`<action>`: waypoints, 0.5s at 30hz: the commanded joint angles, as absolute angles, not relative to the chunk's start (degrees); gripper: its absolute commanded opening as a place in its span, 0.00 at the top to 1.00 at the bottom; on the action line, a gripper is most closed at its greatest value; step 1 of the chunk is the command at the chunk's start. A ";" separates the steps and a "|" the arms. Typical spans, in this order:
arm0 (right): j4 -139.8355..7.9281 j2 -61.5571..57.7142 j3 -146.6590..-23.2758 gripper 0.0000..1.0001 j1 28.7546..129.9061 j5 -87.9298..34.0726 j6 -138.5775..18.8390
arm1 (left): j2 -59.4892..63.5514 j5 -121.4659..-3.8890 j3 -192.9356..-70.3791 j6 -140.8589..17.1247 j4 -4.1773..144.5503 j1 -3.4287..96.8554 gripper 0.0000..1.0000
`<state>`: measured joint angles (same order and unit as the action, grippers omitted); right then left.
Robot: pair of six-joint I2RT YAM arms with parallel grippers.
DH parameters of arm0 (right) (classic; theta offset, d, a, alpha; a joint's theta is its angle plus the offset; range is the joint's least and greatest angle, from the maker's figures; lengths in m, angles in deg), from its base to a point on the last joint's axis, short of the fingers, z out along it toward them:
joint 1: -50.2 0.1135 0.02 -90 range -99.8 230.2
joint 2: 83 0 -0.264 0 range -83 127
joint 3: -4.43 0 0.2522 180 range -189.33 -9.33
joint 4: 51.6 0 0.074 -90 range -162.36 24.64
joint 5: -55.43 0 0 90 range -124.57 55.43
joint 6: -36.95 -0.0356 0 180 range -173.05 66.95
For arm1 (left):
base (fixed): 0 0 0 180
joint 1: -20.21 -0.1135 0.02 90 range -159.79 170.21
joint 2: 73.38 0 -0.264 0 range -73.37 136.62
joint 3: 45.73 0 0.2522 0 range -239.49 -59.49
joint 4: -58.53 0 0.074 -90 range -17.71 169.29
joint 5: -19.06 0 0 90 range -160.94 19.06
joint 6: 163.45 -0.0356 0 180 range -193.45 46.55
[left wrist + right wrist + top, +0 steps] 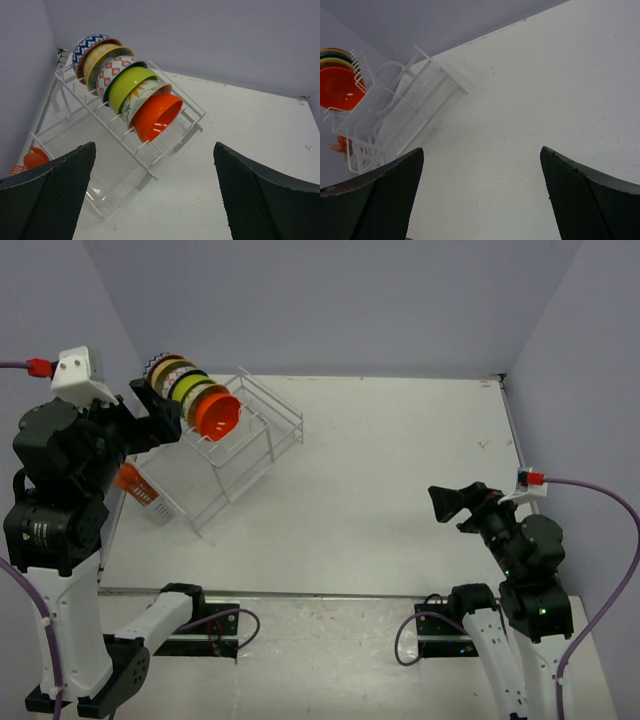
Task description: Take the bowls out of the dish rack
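The dish rack (258,452) stands at the table's far left, a white wire frame set at an angle. Several bowls stand on edge in one row in it. The plain orange-red bowl (217,415) (157,117) is at the near end, then a floral one, a lime-green one (131,86), a red-patterned one (116,70), a yellow one, and a blue-patterned one (87,47) at the far end. My left gripper (165,422) (154,143) hangs open above the rack's left side, short of the orange-red bowl and touching nothing. My right gripper (447,502) (482,148) is open over bare table at the right.
An orange utensil (135,485) (32,159) sits in a holder on the rack's left side, close to the left wall. Walls close the table at the back and on both sides. The rack (405,115) shows at the far left in the right wrist view.
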<state>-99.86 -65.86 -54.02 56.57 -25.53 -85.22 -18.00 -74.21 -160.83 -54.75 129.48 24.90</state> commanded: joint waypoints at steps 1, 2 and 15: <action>-97.96 -64.02 -56.26 0.01 56.62 -24.63 -84.00 | -12.58 -72.00 -164.95 -58.68 135.66 26.54 0.00; -98.05 -63.50 -56.53 0.01 56.62 -24.81 -83.73 | -10.99 -70.78 -165.83 -59.03 135.66 27.59 0.00; -97.17 -61.11 -56.71 0.01 56.62 -24.99 -83.30 | 12.66 -133.58 -179.99 -47.60 147.79 92.72 0.00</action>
